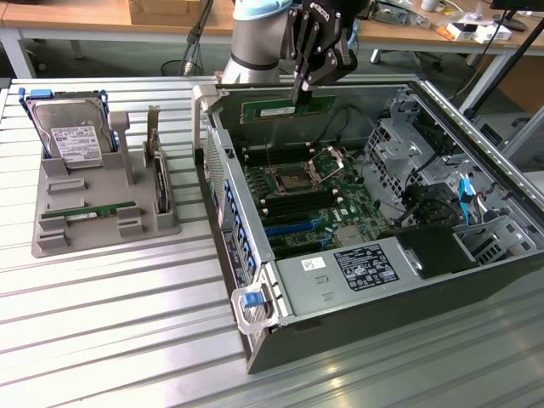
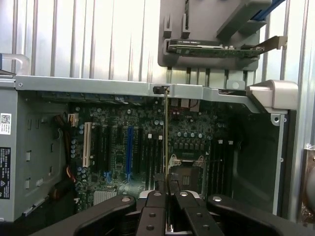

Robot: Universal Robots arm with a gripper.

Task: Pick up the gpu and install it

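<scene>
A memory module (image 1: 276,109), a long thin green circuit-board stick, hangs level over the far side of the open computer case (image 1: 255,280). My gripper (image 1: 301,95) is shut on it near its middle. In the wrist view the memory module (image 2: 166,132) appears edge-on as a thin vertical strip rising from between my gripper's (image 2: 166,183) black fingers, above the motherboard (image 2: 123,142) and just beside the CPU socket (image 2: 189,160). The dark memory slots (image 1: 293,204) lie on the motherboard below.
A grey holder tray (image 1: 93,234) stands at the exterior view's left. It carries a silver hard drive (image 1: 72,140), another green stick (image 1: 89,211) lying flat, and a dark card with a metal bracket (image 1: 159,183) on edge. Cables and drive cages (image 1: 442,178) fill the case's right part.
</scene>
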